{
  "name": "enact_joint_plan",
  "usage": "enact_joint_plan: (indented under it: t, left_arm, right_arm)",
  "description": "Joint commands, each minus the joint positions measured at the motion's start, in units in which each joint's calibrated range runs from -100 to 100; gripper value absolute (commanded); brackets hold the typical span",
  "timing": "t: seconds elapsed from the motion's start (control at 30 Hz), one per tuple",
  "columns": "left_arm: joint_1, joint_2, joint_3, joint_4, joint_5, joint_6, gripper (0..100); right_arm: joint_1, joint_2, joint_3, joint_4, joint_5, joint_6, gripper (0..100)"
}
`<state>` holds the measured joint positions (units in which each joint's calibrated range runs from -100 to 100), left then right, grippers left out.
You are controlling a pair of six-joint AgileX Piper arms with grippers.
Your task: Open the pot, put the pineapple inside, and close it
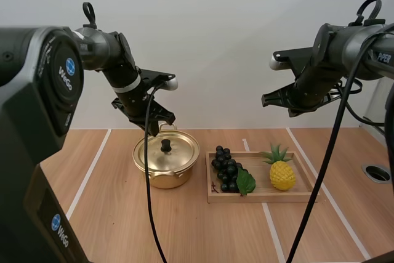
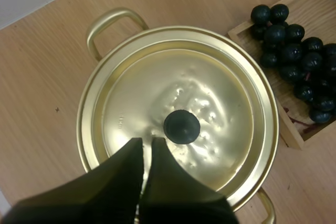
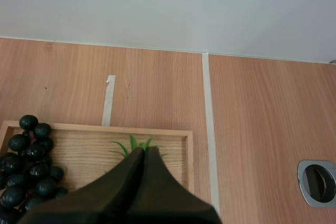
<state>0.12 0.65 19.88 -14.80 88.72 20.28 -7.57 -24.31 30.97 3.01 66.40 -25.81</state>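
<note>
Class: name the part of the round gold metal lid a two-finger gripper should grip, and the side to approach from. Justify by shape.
Grip the small black knob at the centre of the round gold metal lid, from straight above. The knob stands proud; the lid sits flat inside the rim of the gold pot, offering no pinchable edge.

The high view looks down from 6 o'clock of the light wooden table (image 1: 111, 214); the left wrist view faces down closely, the right one slants out towards the wall, both sharing the black grape bunch (image 2: 302, 61).
</note>
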Motion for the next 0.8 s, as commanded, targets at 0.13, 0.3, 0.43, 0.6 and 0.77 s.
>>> enact_joint_plan:
  t: [0.13,0.3,0.43,0.6,0.77]
  left_arm:
    - [-0.17,0.00,-0.18,-3.45,0.59,2.44,95]
    - [-1.25,0.00,-0.18,-3.32,0.74,2.94,97]
    - [-3.40,0.00,-0.18,-0.51,-0.02,2.94,97]
    - [-4.71,0.00,-0.18,5.72,-2.87,-0.51,97]
    - [-4.71,0.12,-0.18,5.61,-3.90,-0.49,97]
  right_arm:
    - [-0.22,-0.19,0.18,-0.13,-0.98,-0.61,0]
    - [-0.22,-0.19,0.18,0.55,-1.04,-2.14,0]
    - [-0.22,-0.19,0.18,0.98,-1.04,-2.14,10]
    - [-0.22,-0.19,0.18,1.36,-0.56,-2.14,16]
    - [-0.22,-0.19,0.18,1.48,-0.42,-2.14,16]
